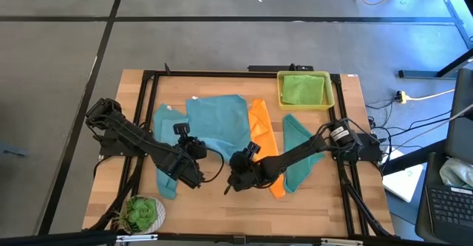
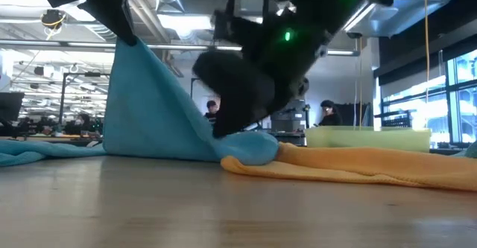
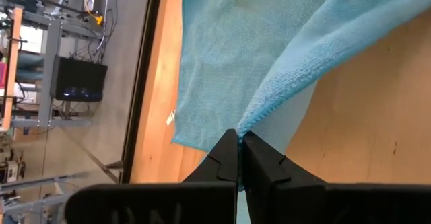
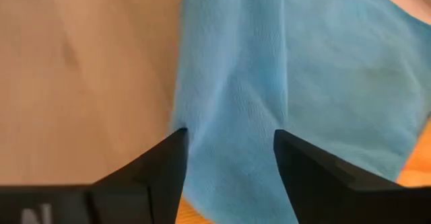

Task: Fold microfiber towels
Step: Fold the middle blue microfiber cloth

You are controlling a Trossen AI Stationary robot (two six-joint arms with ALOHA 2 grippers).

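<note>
Lime towel [image 1: 302,89] in yellow tray [image 1: 281,78]

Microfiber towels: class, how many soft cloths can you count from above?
5, maybe more hidden: light blue centre, another light blue left, orange beside it, teal right, lime green in yellow plastic tray.

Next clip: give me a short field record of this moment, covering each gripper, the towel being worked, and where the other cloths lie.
left gripper: shut on light blue towel, pinching a corner and lifting it
right gripper: open, fingers astride a fold of the same towel
orange towel: flat, beside the blue one
teal towel: flat, under the right arm
green towel: inside yellow tray
</note>
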